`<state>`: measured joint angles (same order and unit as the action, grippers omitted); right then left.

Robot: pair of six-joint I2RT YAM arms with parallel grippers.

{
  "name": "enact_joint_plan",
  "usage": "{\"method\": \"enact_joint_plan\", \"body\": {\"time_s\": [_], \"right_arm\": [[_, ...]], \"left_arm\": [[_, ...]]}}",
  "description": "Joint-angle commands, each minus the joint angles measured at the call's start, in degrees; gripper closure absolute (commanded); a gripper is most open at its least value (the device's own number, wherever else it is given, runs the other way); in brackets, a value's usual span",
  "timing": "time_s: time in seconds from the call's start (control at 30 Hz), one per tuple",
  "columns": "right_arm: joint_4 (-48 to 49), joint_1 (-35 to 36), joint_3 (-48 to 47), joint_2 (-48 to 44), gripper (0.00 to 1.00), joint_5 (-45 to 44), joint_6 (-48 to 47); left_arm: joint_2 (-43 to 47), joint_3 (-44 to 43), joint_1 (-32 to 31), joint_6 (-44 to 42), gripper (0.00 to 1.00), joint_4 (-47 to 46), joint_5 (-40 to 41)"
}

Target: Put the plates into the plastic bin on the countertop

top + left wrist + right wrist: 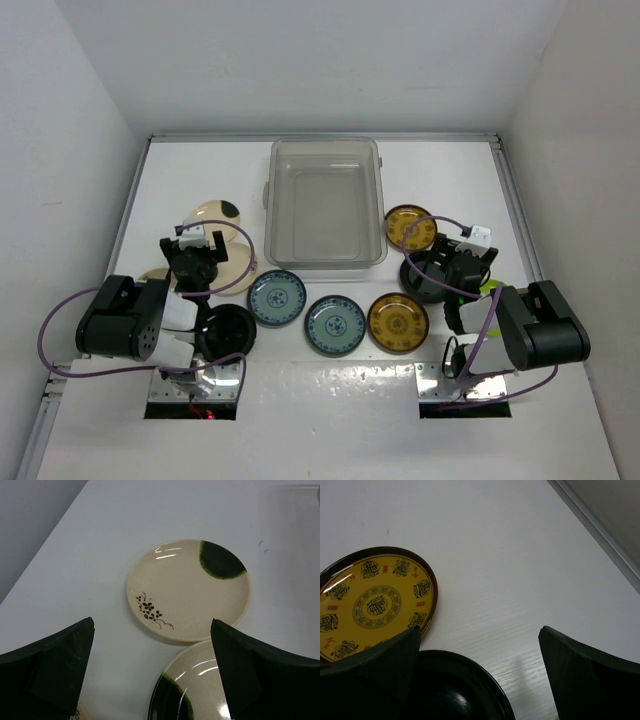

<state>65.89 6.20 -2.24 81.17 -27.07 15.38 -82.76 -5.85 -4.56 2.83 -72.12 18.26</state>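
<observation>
We find the left gripper [152,625] spread wide and empty over the left side of the countertop [200,170]. The far cream plate [187,592], with a dark patch and a small flower sprig, lies flat just beyond its fingertips. The near cream plate [197,680] lies between the fingers [55,675]; the two rims meet, though we cannot tell which overlaps. The right gripper [480,632] is likewise wide apart and holds nothing. A black plate [455,690] lies beneath it, toward its left finger, and an amber plate [375,602] sits just far and left of that, rims close together. The plastic bin [325,205] stands at the far middle, between the arms. Nearer than the bin, a blue-green plate [277,298], a second blue-green plate [336,325] and a second amber plate [398,322] lie in a row. The near cream plate and the black plate are both cut off by the wrist views' lower edges. From above, the arms cover much of them, and a lime green sliver [490,288] by the right arm is too small to make out
</observation>
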Motion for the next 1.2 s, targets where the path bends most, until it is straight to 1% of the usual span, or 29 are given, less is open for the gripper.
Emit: {"method": "enact_joint_plan", "body": {"time_s": [0.0, 0.03, 0.07, 0.1, 0.13, 0.17, 0.2, 0.23, 0.27, 0.3, 0.37, 0.4, 0.43, 0.47, 0.5, 0.53, 0.57, 0.6, 0.63, 0.67, 0.7, 0.77, 0.8, 0.83, 0.9, 0.93, 1.03, 1.1, 1.17], "right_arm": [[3.5, 0.3, 4.5, -0.1, 0.0, -0.8, -0.4], [2.7, 0.9, 4.5, -0.7, 0.0, -0.6, -0.7], [-0.1, 1.3, 4.5, -4.4, 0.0, 2.9, -4.7], [-3.8, 2.3, 3.8, -6.8, 0.0, 3.3, -6.0], [-8.5, 5.8, 0.3, -9.6, 0.0, 1.7, -6.8], [-17.6, 6.7, -1.4, -17.5, 0.0, -0.9, -10.2], [-25.8, 7.6, -7.8, -19.8, 0.0, -2.5, -11.0], [-28.8, 8.6, -10.1, -21.6, 0.0, -4.7, -12.1], [-37.6, 9.4, -14.9, -25.4, 0.0, -4.8, -17.5], [-40.4, 9.5, -20.9, -25.9, 0.0, -4.3, -19.4], [-48.7, 10.1, -26.5, -24.0, 0.0, -3.7, -25.5], [-57.4, 9.9, -34.7, -22.8, 0.0, -3.3, -26.8], [-59.8, 9.9, -37.2, -20.5, 0.0, -7.6, -19.6], [-62.3, 8.3, -42.7, -19.1, 0.0, -8.9, -13.5], [-65.2, 6.4, -45.8, -15.7, 0.07, -7.1, -5.7], [-77.5, 3.7, -51.4, -13.9, 0.29, 16.3, -3.7], [-80.9, -1.8, -58.0, -11.8, 0.34, 23.7, -2.1], [-86.9, -5.3, -61.4, -3.7, 0.34, 28.6, 1.9], [-93.9, -8.6, -71.4, -0.9, 0.32, 36.9, 5.4], [-99.4, -9.9, -73.9, 2.4, 0.27, 39.3, 6.8], [-102.5, -11.8, -78.1, 9.6, 0.2, 45.5, 8.4], [-103.1, -13.0, -78.0, 13.2, 0.04, 46.8, 8.9], [-102.8, -13.1, -77.9, 14.0, 0.04, 45.2, 9.1], [-102.2, -13.1, -75.9, 14.9, 0.04, 44.5, 8.9], [-99.5, -13.9, -73.2, 15.9, 0.04, 44.7, 9.8], [-98.3, -15.0, -72.0, 17.3, 0.06, 45.3, 11.2], [-95.9, -16.8, -69.2, 19.3, 0.15, 44.9, 12.1], [-93.6, -17.8, -67.3, 21.6, 0.22, 46.1, 12.2], [-92.9, -18.4, -66.9, 25.5, 0.28, 47.8, 12.5]], "left_arm": [[0.7, -1.0, 0.0, 0.2, 0.0, -2.9, -0.6], [0.7, -1.0, 0.0, -1.5, 0.0, -1.9, -1.6], [6.2, -5.7, 0.0, -1.0, 0.0, 5.3, -2.4], [10.6, -10.3, 0.8, -0.3, 0.0, 16.5, -2.4], [13.9, -15.3, 2.2, -3.6, 0.0, 36.0, -5.3], [17.6, -22.6, 3.8, -3.6, 0.0, 41.7, -9.4], [19.8, -25.4, 6.2, -2.7, 0.0, 46.6, -7.7], [22.4, -27.4, 7.2, -2.0, 0.0, 52.0, -6.0], [27.9, -30.9, 7.9, -3.6, 0.0, 53.9, -6.4], [30.5, -32.5, 8.5, -6.1, 0.0, 55.7, -8.0], [34.0, -35.2, 8.5, -11.0, 0.0, 59.2, -11.6], [34.0, -38.9, 8.5, -11.0, 0.0, 60.8, -13.8], [31.1, -42.5, 8.5, -10.2, 0.0, 64.1, -15.5], [27.5, -46.9, 9.2, -9.3, 0.0, 75.3, -17.7], [23.0, -57.7, 10.0, -9.2, 0.0, 82.2, -27.5], [17.9, -63.4, 11.6, -10.8, 0.0, 89.5, -32.8], [12.5, -68.9, 12.5, -12.7, 0.0, 96.9, -37.6], [1.7, -73.9, 13.3, -16.1, 0.07, 109.3, -41.7], [-3.1, -82.0, 15.5, -17.1, 0.11, 113.8, -46.5], [-7.5, -85.2, 16.7, -17.8, 0.14, 117.1, -47.6], [-15.2, -90.6, 19.1, -17.1, 0.16, 121.1, -48.7], [-22.1, -95.6, 21.1, -15.9, 0.16, 124.0, -49.5], [-25.1, -97.8, 21.9, -15.9, 0.11, 125.8, -50.3], [-29.9, -100.7, 21.9, -15.4, 0.11, 125.8, -49.7], [-33.9, -103.0, 22.5, -14.9, 0.09, 125.8, -47.8], [-36.8, -104.1, 23.1, -14.9, 0.07, 125.8, -47.8], [-37.7, -102.4, 25.1, -12.7, 0.06, 120.4, -49.3], [-35.7, -97.4, 26.8, -11.4, 0.06, 114.8, -51.7], [-34.5, -93.7, 26.8, -11.4, 0.06, 113.0, -52.8]]}}
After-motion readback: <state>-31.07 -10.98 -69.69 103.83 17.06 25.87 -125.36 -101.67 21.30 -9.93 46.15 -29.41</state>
